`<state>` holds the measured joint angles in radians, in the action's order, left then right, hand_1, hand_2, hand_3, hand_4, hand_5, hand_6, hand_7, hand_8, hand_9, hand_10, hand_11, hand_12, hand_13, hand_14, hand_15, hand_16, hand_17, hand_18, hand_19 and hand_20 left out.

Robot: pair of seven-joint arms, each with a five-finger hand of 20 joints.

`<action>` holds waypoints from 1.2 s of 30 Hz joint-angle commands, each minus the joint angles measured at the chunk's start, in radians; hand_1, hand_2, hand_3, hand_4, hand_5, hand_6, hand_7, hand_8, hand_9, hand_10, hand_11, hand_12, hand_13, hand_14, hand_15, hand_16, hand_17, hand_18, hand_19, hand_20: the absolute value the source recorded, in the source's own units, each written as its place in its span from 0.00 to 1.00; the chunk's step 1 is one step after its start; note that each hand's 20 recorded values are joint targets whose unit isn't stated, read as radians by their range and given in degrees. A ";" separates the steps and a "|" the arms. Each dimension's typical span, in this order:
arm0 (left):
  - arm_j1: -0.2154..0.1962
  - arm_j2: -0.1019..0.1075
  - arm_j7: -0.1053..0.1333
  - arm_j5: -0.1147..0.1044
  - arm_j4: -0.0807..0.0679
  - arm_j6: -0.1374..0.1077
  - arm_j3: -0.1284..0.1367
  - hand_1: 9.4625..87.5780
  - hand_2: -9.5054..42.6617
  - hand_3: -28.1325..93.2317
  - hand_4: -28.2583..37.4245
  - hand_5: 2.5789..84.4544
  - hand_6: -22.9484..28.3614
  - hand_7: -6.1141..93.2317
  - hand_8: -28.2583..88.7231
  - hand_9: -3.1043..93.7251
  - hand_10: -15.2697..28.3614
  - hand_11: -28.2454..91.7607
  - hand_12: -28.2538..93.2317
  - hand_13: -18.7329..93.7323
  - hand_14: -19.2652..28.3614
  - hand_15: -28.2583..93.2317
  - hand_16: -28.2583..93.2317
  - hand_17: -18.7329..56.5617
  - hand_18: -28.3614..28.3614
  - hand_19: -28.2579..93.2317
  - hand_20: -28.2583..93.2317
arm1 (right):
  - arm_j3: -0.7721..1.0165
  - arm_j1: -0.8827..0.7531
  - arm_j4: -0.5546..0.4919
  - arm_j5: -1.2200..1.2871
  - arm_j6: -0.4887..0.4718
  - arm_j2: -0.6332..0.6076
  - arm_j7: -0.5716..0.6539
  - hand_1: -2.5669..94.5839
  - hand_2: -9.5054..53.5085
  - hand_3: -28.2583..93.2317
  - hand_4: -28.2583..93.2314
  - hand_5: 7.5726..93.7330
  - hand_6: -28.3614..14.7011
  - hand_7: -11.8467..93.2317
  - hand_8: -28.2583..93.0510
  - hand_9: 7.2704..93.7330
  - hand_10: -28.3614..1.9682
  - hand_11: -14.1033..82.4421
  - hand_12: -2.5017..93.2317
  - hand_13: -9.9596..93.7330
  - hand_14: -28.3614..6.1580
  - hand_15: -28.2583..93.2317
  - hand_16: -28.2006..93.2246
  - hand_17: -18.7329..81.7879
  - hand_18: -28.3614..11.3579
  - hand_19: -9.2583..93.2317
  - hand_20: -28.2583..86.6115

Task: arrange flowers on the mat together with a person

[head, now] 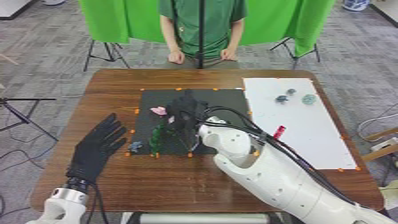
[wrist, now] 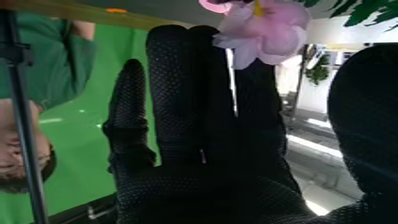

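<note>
Placing the pink flower (head: 158, 110) seems underway. Right hand (head: 185, 107), uncurled over the mat (head: 226, 100), should withdraw next; left hand (head: 92, 150) hovers still.

This looks like a robotics lab or a similar test room. A green cloth (head: 298, 20) hangs as a backdrop across the upper part of the head view, with a black stand (head: 108, 50) at upper left. Grey patterned carpet (head: 53, 50) covers the floor, and loose cables (head: 12, 165) trail over it at lower left. A white jointed robot arm (head: 298, 187) with black wiring crosses the brown worktop (head: 111, 90) from lower right. Small orange marks edge the black mat (head: 229, 97), like position guides. The right wrist view also shows bright light strips (wrist: 311, 145).
</note>
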<state>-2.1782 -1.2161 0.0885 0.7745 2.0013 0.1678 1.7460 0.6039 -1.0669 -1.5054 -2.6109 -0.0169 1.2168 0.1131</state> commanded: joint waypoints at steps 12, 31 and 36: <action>-0.010 -0.006 -0.008 -0.002 -0.010 0.011 -0.004 0.21 0.09 0.79 0.03 0.33 0.51 0.20 0.17 0.27 0.60 0.36 0.36 0.34 0.66 0.39 0.27 0.12 0.86 0.55 0.30 | 0.014 -0.008 -0.025 0.005 -0.028 0.001 0.009 0.26 0.00 0.91 0.00 0.61 0.77 0.33 0.10 0.57 0.53 0.28 0.20 0.62 0.52 0.70 0.40 0.35 0.14 0.69 0.62; -0.014 -0.006 -0.009 -0.003 -0.007 0.013 -0.003 0.21 0.09 0.79 0.03 0.33 0.51 0.20 0.17 0.28 0.61 0.36 0.36 0.35 0.66 0.39 0.27 0.12 0.86 0.55 0.30 | 0.013 -0.005 -0.025 0.034 0.023 -0.002 0.008 0.24 0.04 0.91 0.02 0.60 0.67 0.34 0.12 0.73 0.60 0.33 0.20 0.66 0.52 0.70 0.40 0.35 0.15 0.70 0.62; -0.009 -0.005 -0.009 -0.004 -0.010 0.013 -0.003 0.21 0.09 0.79 0.03 0.33 0.51 0.20 0.17 0.28 0.61 0.36 0.36 0.35 0.66 0.39 0.27 0.12 0.86 0.55 0.30 | 0.017 -0.004 -0.019 0.042 0.033 0.002 -0.002 0.24 0.04 0.91 0.03 0.63 0.67 0.40 0.11 0.71 0.59 0.32 0.20 0.66 0.53 0.69 0.40 0.35 0.16 0.70 0.62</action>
<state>-2.1792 -1.2161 0.0872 0.7735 1.9996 0.1722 1.7461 0.6122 -1.0771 -1.5270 -2.5698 -0.0094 1.2163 0.1184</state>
